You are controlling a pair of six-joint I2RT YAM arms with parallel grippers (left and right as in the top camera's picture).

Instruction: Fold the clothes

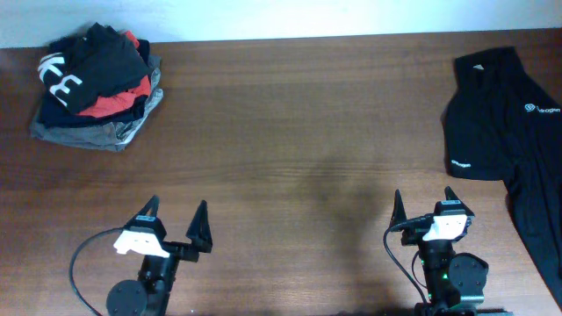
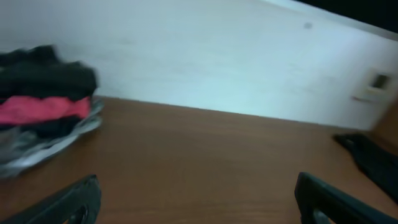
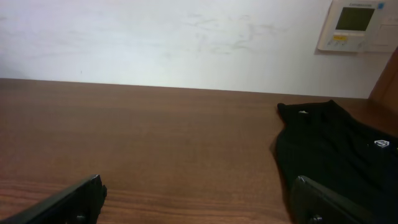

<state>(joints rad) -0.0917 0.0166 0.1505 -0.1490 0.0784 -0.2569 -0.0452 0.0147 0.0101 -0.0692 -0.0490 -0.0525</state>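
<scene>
A black short-sleeved shirt [image 1: 505, 123] with small white logos lies spread at the table's right edge, partly cut off by the frame. It also shows at the right of the right wrist view as a black shirt [image 3: 336, 149]. My right gripper [image 1: 430, 209] stands open near the front edge, just left of the shirt and apart from it, nothing between its fingers. My left gripper [image 1: 178, 219] is open over bare wood at the front left, holding nothing. In the left wrist view a dark edge of the shirt [image 2: 373, 162] lies far right.
A pile of folded clothes [image 1: 97, 83], black, red and grey, sits at the back left corner, seen blurred as a pile [image 2: 43, 118]. A white wall [image 3: 186, 43] with a thermostat [image 3: 357, 25] rises behind the brown wooden table [image 1: 299, 140].
</scene>
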